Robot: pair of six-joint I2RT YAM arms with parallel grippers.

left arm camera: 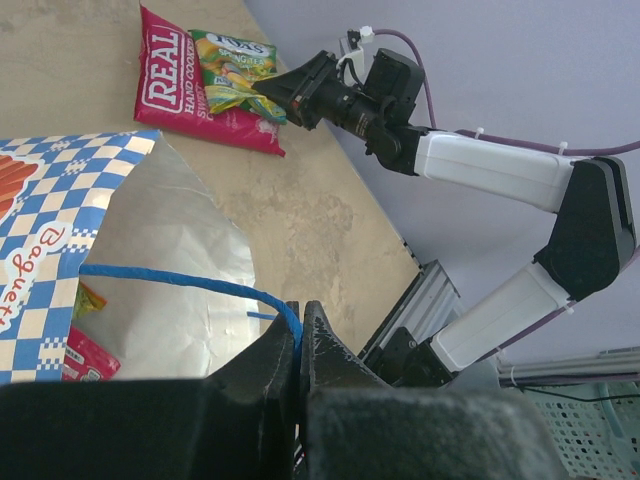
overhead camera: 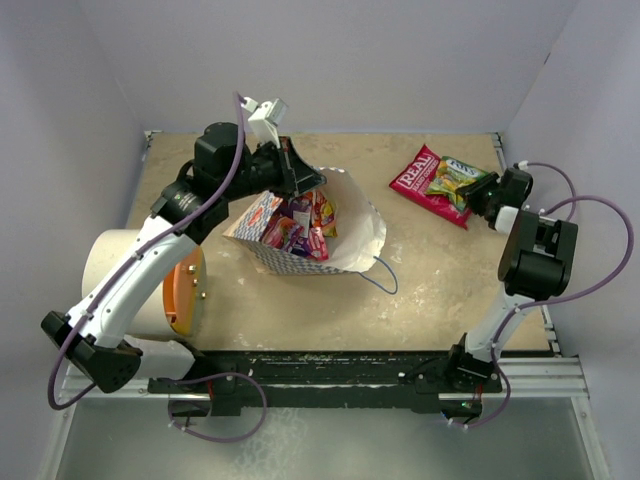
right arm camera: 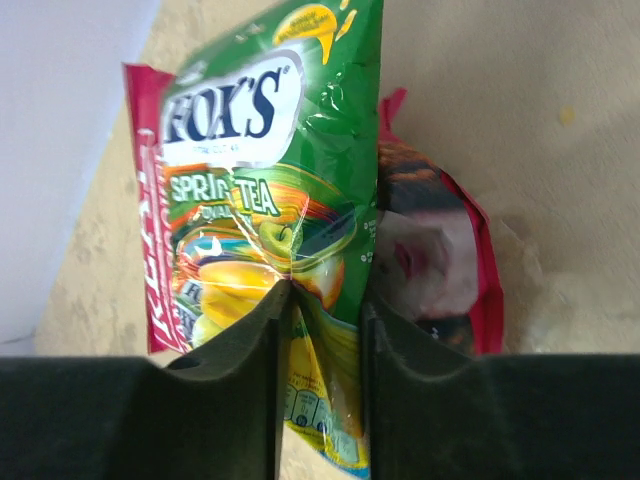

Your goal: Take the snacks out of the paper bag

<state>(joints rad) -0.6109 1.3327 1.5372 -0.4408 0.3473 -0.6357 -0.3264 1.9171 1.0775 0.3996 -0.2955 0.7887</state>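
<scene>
The paper bag (overhead camera: 345, 240) stands mid-table, mouth open, with several bright snack packets (overhead camera: 295, 228) inside. My left gripper (overhead camera: 305, 180) is shut on the bag's blue cord handle (left arm camera: 180, 280) and holds the mouth up; the foil lining (left arm camera: 170, 250) shows in the left wrist view. A red "REAL" packet (overhead camera: 418, 180) lies at the back right, with a green-yellow Fox's packet (overhead camera: 458, 178) on it. My right gripper (right arm camera: 325, 310) has its jaws a little apart around the green packet's lower edge (right arm camera: 330, 400); the red packet (right arm camera: 470, 270) lies under it.
A white cylinder (overhead camera: 115, 265) with an orange lid (overhead camera: 185, 290) lies on its side at the left, beside my left arm. Grey walls close in the table at the back and sides. A metal rail (overhead camera: 520, 375) runs along the near edge.
</scene>
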